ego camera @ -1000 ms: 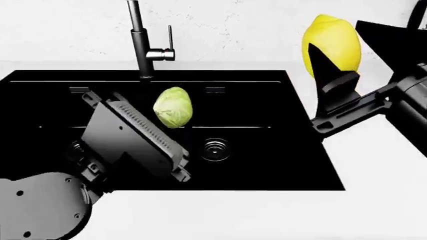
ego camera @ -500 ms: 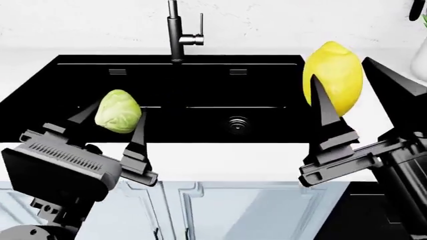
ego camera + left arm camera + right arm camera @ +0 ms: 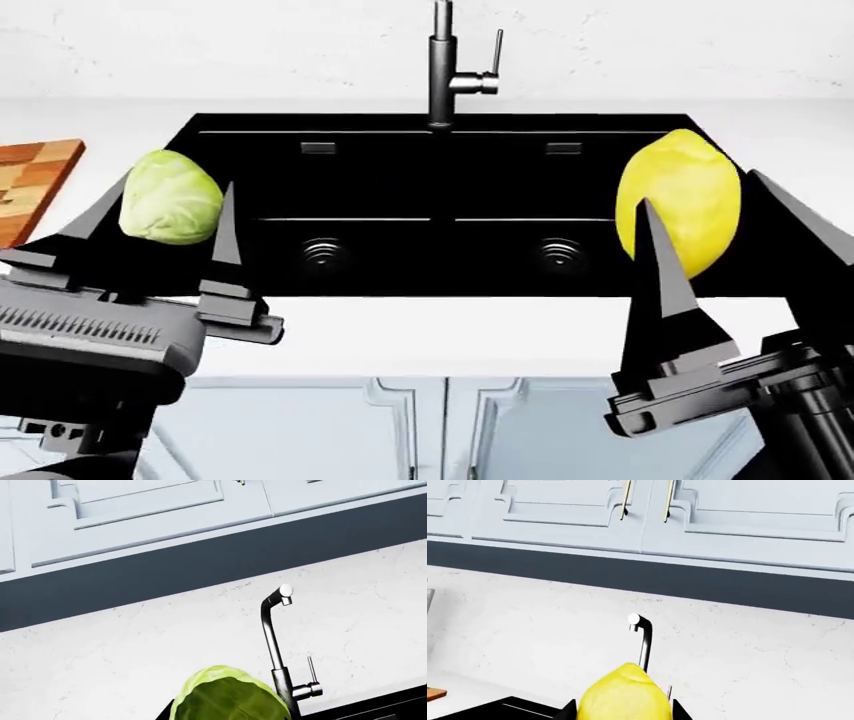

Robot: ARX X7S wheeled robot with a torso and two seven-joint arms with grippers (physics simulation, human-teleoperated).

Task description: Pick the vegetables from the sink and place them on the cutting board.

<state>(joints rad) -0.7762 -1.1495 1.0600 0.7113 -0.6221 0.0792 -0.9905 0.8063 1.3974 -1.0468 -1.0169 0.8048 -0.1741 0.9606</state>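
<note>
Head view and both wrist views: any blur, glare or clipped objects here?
Head view: sharp, flat lighting, the black sink swallowing detail. Left wrist view: cabbage cut by the frame edge, faucet crisp. Right wrist view: lemon likewise cropped, no glare.

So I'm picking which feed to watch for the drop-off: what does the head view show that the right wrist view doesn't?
Head view only: both drains, the cabbage in the left gripper, and more of the cutting board at far left. Right wrist view only: the wall cabinets. Both: the lemon in the right gripper, the faucet, and the sink.
</note>
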